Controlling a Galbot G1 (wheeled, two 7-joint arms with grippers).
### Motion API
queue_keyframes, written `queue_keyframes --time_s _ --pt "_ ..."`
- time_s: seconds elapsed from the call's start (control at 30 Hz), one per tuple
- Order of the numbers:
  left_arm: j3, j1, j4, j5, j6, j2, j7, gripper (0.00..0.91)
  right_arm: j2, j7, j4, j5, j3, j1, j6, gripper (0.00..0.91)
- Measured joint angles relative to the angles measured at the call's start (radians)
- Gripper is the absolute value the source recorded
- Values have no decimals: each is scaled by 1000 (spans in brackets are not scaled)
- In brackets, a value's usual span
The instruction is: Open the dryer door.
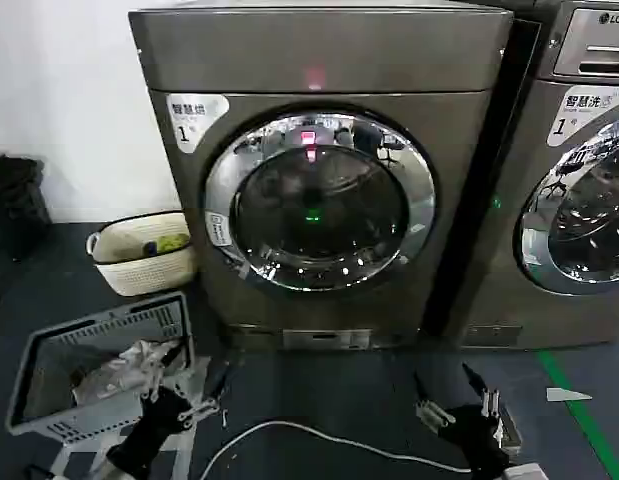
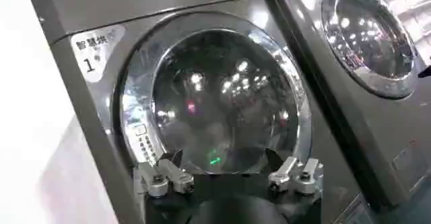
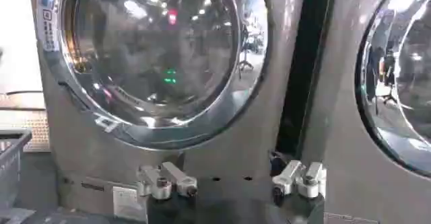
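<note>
The dryer door is a round chrome-ringed porthole with dark glass, and it sits closed flush in the grey dryer front. A small white sticker is on the ring's left side. My left gripper hovers low over the floor, in front of the dryer's lower left corner, open and empty. My right gripper hovers low at the dryer's lower right, also open and empty. In the left wrist view the door lies beyond the spread left gripper, well apart from it. From the right wrist, the door shows above the right gripper.
An LG-marked machine stands right of the dryer with a dark gap between them. A woven basket and a grey crate holding cloth sit at the left. A white cable and green tape lie on the floor.
</note>
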Motion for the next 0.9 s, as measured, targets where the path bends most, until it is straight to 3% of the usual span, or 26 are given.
queue_keyframes --time_s 0.3,0.57,0.9 --pt "-10 6 -11 0 -1 -8 0 907 -71 -95 -80 -13 5 88 104 907" --pt "-47 31 -48 -3 1 -16 2 907 -221 -170 -247 182 -54 299 203 907" --pt "-96 78 -82 0 -5 -52 7 907 -337 -276 -423 309 -217 564 268 907"
